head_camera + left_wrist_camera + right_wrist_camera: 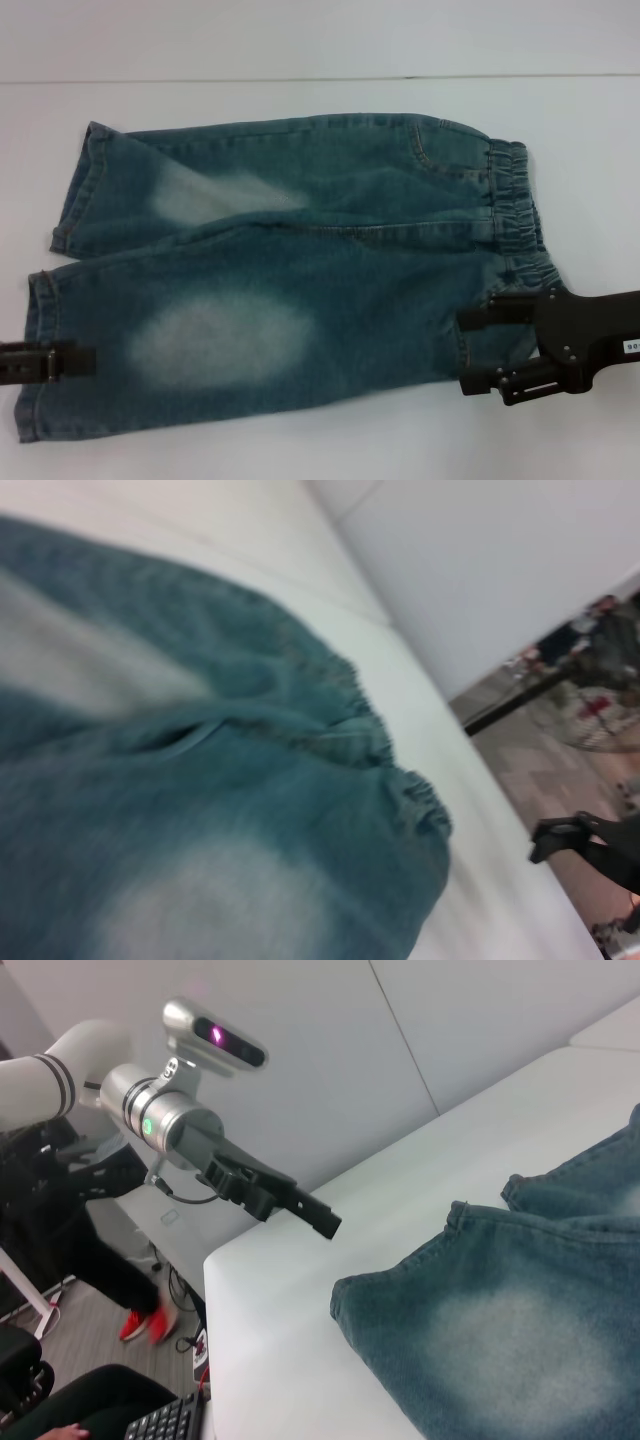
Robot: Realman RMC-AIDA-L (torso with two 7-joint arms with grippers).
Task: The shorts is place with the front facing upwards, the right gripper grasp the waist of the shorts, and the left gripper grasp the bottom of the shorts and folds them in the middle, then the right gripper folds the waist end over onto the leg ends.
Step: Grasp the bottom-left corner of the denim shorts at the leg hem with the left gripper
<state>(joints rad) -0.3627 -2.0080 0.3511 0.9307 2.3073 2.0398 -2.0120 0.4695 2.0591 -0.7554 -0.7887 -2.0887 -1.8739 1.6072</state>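
Head view, shorts: blue-green denim shorts (300, 270) lie flat, front up, across the white table (300, 50), spanning from 9 to 3 o'clock.
Head view, waist: the gathered elastic waist of the shorts (520, 215) sits at 3 o'clock.
Head view, hems: the leg ends (40, 350) lie at 9 o'clock, one leg toward 10, the other toward 8.
Head view, right hand: the right hand (478, 350), at 4 o'clock, has its two fingers spread, one over the denim just below the waistband, the other at the shorts' near edge, pinching nothing.
Head view, left hand: the left hand (85, 361), at 8 o'clock, reaches over the near leg's hem; whether its fingers are spread or closed cannot be told.
Left wrist view: the shorts (200, 780) fill the left of the frame, the puckered waistband (390, 760) at their far end; the right hand (560, 838) shows beyond it, off the cloth.
Right wrist view: the left hand (325, 1222), on its silver wrist, hovers at the table edge, apart from the near hem (345, 1305).
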